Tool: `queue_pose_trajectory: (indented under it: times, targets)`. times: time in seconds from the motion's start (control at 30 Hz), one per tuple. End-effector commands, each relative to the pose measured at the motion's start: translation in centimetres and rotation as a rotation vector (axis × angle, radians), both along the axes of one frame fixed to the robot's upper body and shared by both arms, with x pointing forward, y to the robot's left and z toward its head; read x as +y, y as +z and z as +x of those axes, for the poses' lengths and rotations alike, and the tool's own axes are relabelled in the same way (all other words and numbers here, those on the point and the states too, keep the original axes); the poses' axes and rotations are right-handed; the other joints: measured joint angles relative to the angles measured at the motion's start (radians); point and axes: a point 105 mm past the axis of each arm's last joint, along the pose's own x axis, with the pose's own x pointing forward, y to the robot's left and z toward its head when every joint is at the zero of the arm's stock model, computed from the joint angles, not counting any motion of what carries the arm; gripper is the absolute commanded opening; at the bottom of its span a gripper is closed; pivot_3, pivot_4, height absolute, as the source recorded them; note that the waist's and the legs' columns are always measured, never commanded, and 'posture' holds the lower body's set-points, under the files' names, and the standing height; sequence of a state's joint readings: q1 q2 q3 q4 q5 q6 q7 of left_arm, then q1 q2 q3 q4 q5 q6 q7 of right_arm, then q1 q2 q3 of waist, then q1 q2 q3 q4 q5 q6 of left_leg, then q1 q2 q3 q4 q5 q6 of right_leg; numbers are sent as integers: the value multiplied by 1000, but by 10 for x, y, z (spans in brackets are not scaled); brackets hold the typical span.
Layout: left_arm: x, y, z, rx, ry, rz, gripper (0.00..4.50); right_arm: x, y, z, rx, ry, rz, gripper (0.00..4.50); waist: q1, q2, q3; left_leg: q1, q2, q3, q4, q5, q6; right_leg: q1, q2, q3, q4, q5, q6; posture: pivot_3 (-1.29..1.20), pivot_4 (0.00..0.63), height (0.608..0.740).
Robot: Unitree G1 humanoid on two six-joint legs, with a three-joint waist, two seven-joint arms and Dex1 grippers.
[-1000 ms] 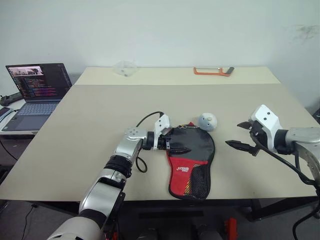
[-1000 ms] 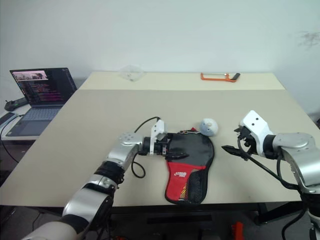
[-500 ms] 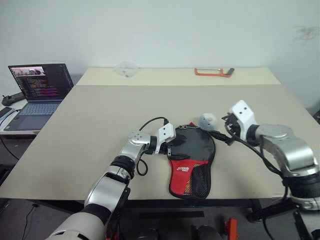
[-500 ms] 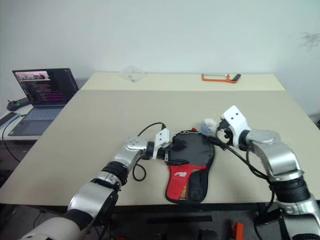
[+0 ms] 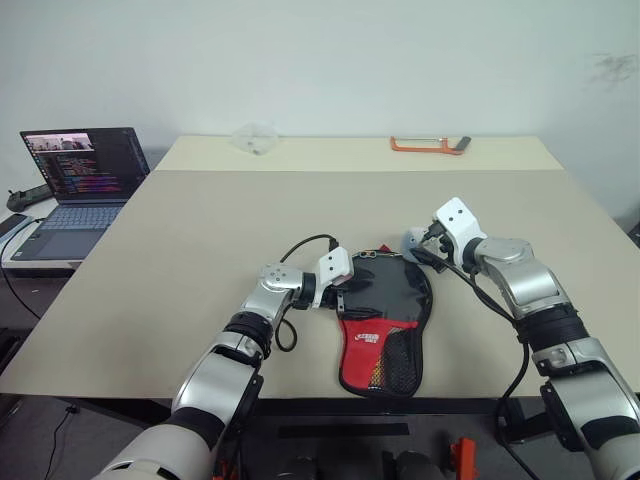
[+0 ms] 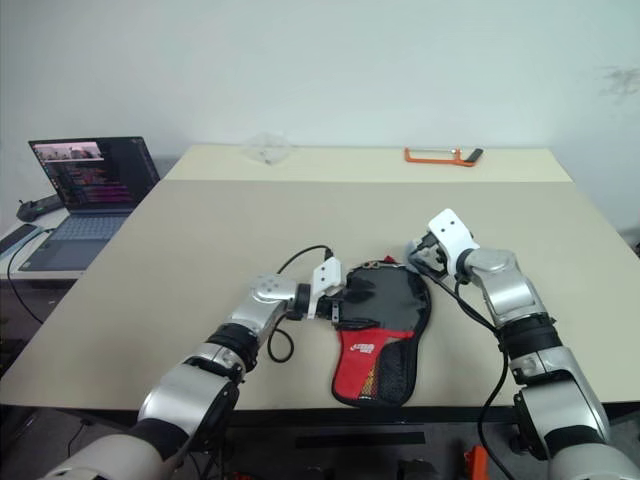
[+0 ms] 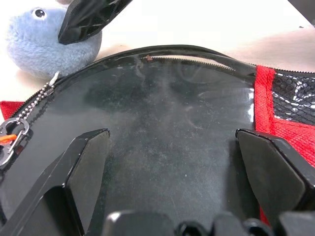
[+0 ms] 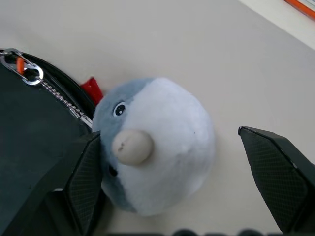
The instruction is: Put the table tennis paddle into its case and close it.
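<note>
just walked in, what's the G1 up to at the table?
It's working on the black fabric paddle-shaped case with the red lower part, lying flat on the beige table. The left claw is open, straddling the case's black round end. The right claw is open around a small blue-and-white plush ball sitting beside the case's top by the zipper pull chain. Neither holds anything. The zipper looks partly open near the top.

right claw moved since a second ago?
Yes. The right claw swung in from the table's right side to the plush ball beside the case, jaws open.
</note>
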State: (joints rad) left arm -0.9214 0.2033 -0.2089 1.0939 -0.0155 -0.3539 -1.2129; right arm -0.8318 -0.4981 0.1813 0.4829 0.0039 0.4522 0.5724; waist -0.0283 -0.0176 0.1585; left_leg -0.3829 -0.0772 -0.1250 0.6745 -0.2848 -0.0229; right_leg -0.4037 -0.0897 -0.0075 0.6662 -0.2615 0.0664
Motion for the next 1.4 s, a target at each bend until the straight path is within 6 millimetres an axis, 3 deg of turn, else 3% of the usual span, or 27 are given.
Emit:
queue_pose_trajectory:
  times: [0.03,0.13,0.37,0.5,0.87,1.2,1.4]
  targets:
    - [3,-18,-6,36,-7,65,4486,2,10,5,-27,15,9,4320,0,0,0,0,0,0,0,0,0,0,0,0,0,0,0,0,150,740]
    - [4,-21,-6,39,-2,72,4500,7,8,5,-5,27,36,3651,0,0,0,0,0,0,0,0,0,0,0,0,0,0,0,0,150,740]
    - [5,-32,-7,56,19,100,4500,18,-2,0,71,69,58,1188,0,2,-2,1,0,0,1,0,0,1,0,0,1,0,0,0,150,740]
    - [7,-41,-8,80,37,132,4500,14,-1,3,64,43,50,291,0,2,-3,3,0,-1,1,-1,3,4,0,-1,1,0,0,0,150,740]
    - [14,-63,-14,141,65,204,4500,-7,36,15,-81,-38,-3,231,3,3,-3,18,-1,-4,-1,-3,4,20,0,-2,-2,0,1,0,150,740]
    - [16,-73,-20,170,63,207,4500,34,57,48,-175,-9,-37,229,0,7,-6,20,-1,-4,-1,-3,4,22,0,-2,-1,1,2,0,150,740]
    - [23,-78,-23,187,80,200,4500,21,58,56,-196,-108,-79,228,2,6,-8,20,-1,-5,-3,-2,4,18,0,-2,-3,1,1,0,150,740]
